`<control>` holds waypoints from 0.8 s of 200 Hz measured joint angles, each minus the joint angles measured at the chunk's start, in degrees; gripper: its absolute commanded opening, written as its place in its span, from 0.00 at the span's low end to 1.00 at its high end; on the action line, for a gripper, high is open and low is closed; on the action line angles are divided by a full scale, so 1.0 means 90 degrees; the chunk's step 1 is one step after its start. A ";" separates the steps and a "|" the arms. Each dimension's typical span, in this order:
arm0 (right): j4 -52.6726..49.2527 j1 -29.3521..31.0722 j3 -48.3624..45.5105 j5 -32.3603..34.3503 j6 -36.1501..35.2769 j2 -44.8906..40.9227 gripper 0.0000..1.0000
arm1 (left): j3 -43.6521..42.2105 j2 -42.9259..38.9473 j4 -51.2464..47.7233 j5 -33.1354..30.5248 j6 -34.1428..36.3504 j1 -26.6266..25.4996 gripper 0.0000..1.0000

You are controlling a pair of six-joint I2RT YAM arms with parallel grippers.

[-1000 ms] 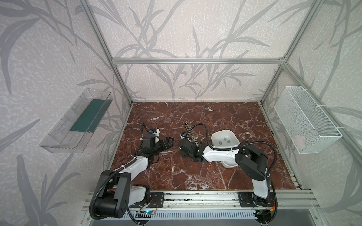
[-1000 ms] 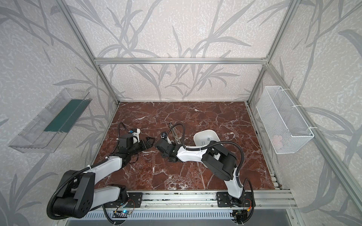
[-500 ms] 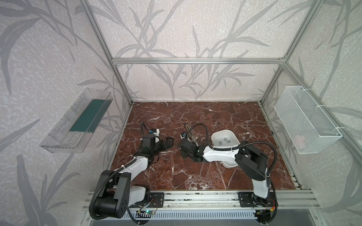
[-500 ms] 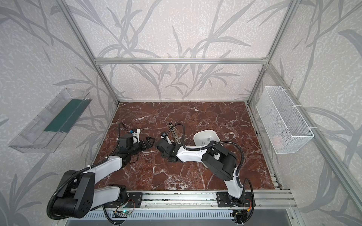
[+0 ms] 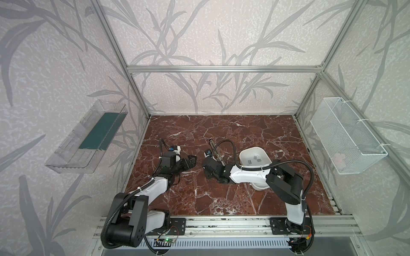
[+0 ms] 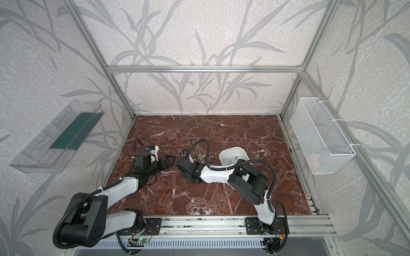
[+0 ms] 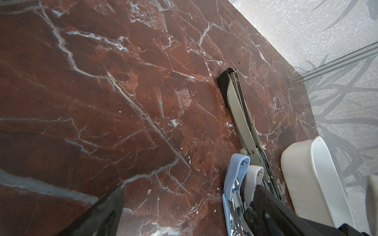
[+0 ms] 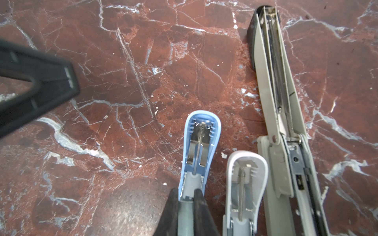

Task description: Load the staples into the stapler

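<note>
Three staplers lie opened flat side by side: a blue stapler (image 8: 201, 143), a white one (image 8: 247, 173) and a long grey one (image 8: 274, 81). My right gripper (image 8: 185, 196) is shut on a grey strip of staples, whose end meets the blue stapler's channel. More staples (image 5: 255, 157) lie in the white bowl (image 5: 253, 147) to the right. My left gripper (image 7: 184, 208) is open just left of the staplers, holding nothing, and shows in both top views (image 5: 192, 160) (image 6: 169, 160). The small staplers are hidden under the right wrist in both top views.
A clear plastic tray (image 5: 88, 141) hangs on the left wall and a white wire basket (image 5: 346, 137) on the right wall. The aluminium rail (image 5: 221, 223) carrying both arm bases runs along the front edge. The bowl (image 7: 302, 173) stands close beside the long stapler (image 7: 239, 106).
</note>
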 measured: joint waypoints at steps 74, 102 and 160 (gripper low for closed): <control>-0.0007 0.0000 -0.0032 0.0015 0.0027 0.0027 0.06 | 0.0000 0.0000 0.0002 0.0000 0.0000 0.0000 0.99; -0.0019 0.0000 -0.0070 -0.0007 0.0073 0.0027 0.06 | 0.0000 0.0000 0.0005 0.0002 0.0000 0.0000 0.99; 0.0034 0.0000 -0.0257 -0.0053 0.0160 -0.0007 0.06 | 0.0000 0.0000 0.0049 0.0005 0.0000 0.0000 0.99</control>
